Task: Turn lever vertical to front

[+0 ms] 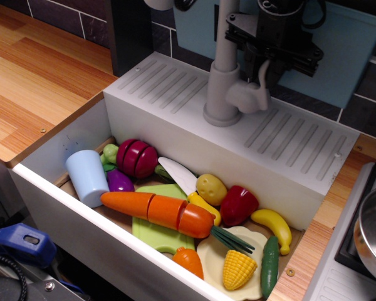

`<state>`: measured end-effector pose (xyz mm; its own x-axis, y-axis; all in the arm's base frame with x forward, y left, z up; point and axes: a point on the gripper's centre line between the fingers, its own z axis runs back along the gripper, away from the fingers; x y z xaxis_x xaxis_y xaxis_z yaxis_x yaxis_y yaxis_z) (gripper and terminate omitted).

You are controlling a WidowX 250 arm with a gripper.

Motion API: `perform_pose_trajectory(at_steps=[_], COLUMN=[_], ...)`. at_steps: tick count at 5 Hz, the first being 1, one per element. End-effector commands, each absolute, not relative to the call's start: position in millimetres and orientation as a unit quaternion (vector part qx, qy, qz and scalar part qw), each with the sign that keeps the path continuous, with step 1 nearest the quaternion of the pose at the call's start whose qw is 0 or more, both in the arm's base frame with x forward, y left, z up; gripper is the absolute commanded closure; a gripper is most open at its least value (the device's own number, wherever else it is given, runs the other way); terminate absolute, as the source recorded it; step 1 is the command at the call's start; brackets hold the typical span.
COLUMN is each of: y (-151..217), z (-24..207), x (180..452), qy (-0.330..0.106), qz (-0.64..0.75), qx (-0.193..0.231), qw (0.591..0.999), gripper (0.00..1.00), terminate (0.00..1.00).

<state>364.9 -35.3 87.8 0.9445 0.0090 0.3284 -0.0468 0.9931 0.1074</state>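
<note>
The gripper point(271, 70) hangs over the lever point(254, 94), its jaws parted narrowly about the upright stick without visibly pinching it. That lever, jutting from the faucet point(221, 69) side, looks light, stiff and smooth, probably best pushed or pinched near the stick's tip. One lever, one faucet, one gripper; one sink point(69, 216) of toy food

lever point(252, 94): matt grey plastic | carrot point(158, 211): glossy plastic | counter point(37, 75): wood
</note>
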Motion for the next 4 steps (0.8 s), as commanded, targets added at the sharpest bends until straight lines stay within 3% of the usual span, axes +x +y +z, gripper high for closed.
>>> perform_pose_trajectory(at_steps=[1, 4], y=[-58, -64], z=[101, 57], x=[338, 292], qy=[-0.186, -0.182], qz=[0.067, 0.132], qx=[0.048, -0.001], qw=[0.979, 0.974], gripper=[1.00, 1.00], terminate=[0.00, 0.00])
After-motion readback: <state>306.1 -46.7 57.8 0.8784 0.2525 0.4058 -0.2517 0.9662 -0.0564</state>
